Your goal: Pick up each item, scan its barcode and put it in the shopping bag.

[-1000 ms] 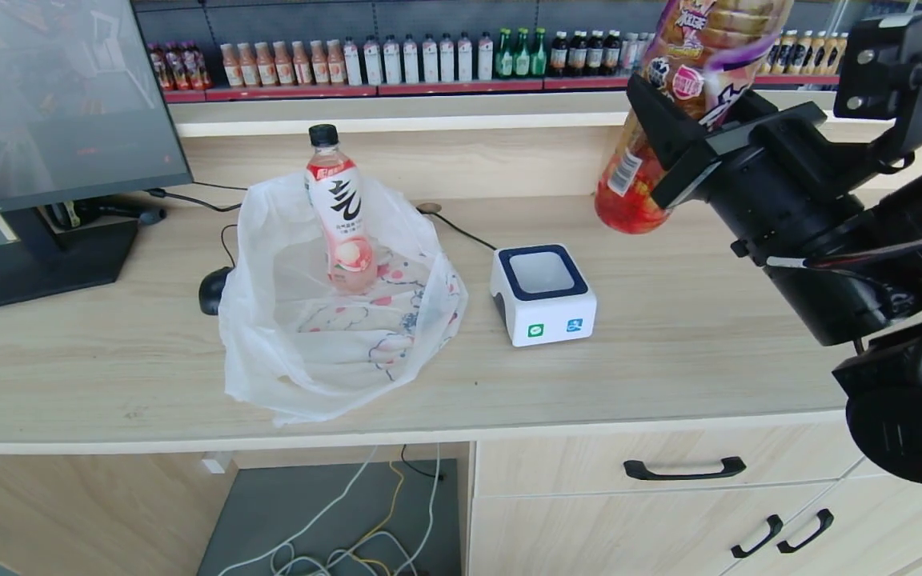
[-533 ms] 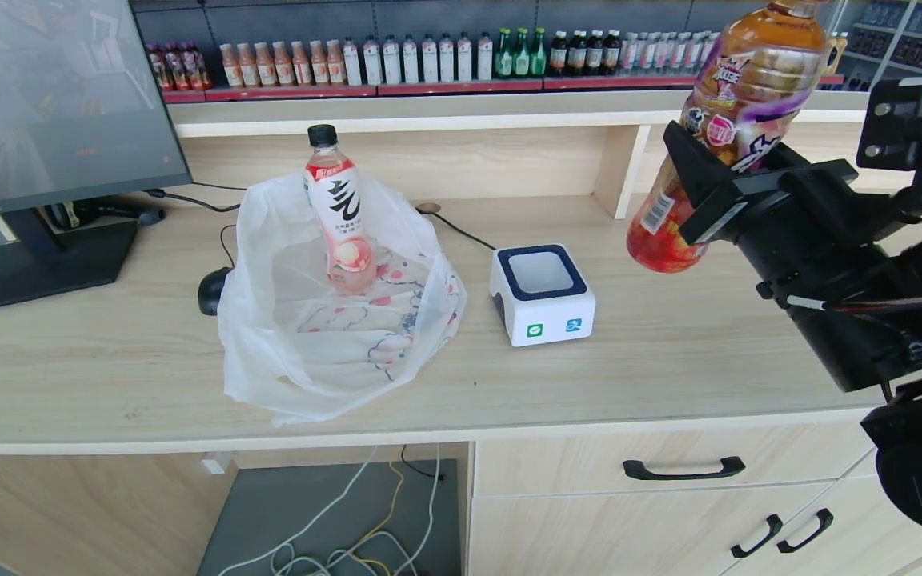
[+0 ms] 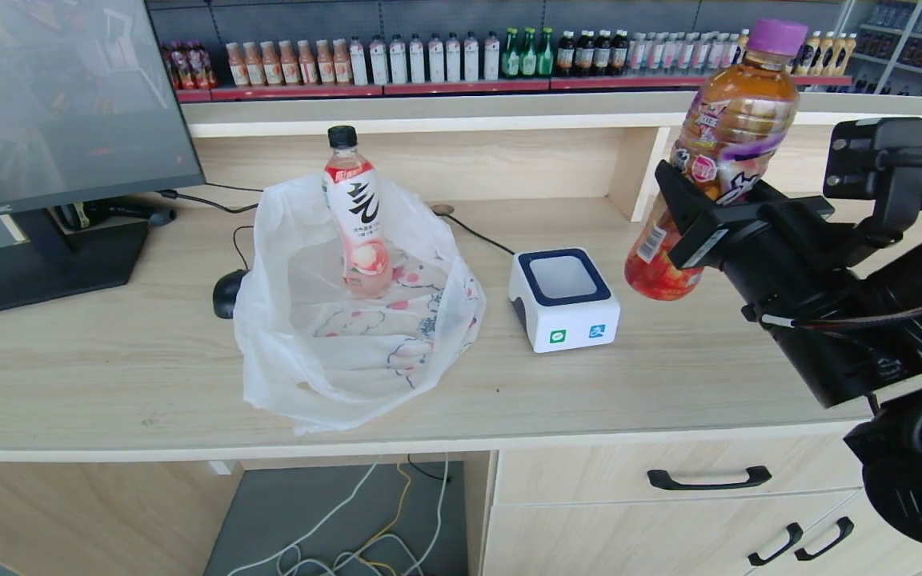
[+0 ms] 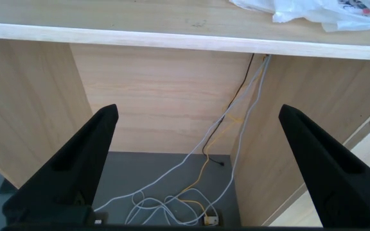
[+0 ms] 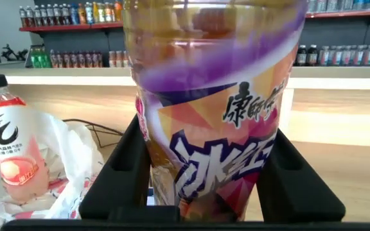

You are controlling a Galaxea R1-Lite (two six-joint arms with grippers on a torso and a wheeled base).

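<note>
Clamped in the right gripper [image 3: 681, 224] above the bench's [image 3: 109, 384] right end, the tea bottle [image 3: 737, 112] apparently presents its barcode [image 3: 651, 242] to the scanner [image 3: 563, 300]; the left gripper [image 4: 199, 112] hangs spread wide below.

monitor [image 3: 61, 88] on a black stand at the table's [image 3: 109, 376] left end | black mouse [image 3: 226, 294] near the stand | drawers [image 3: 709, 480] under the table, right side | loose cables [image 3: 349, 528] on the floor below | shelf of drinks [image 3: 461, 60] behind

The desk [image 3: 109, 376] is matt, pale wood grain. The shopping bag [image 3: 325, 376] is thin, crinkled, translucent plastic. The scanner [image 3: 569, 324] is smooth white plastic, the purple-capped bottle [image 3: 737, 112] clear and glossy.
</note>
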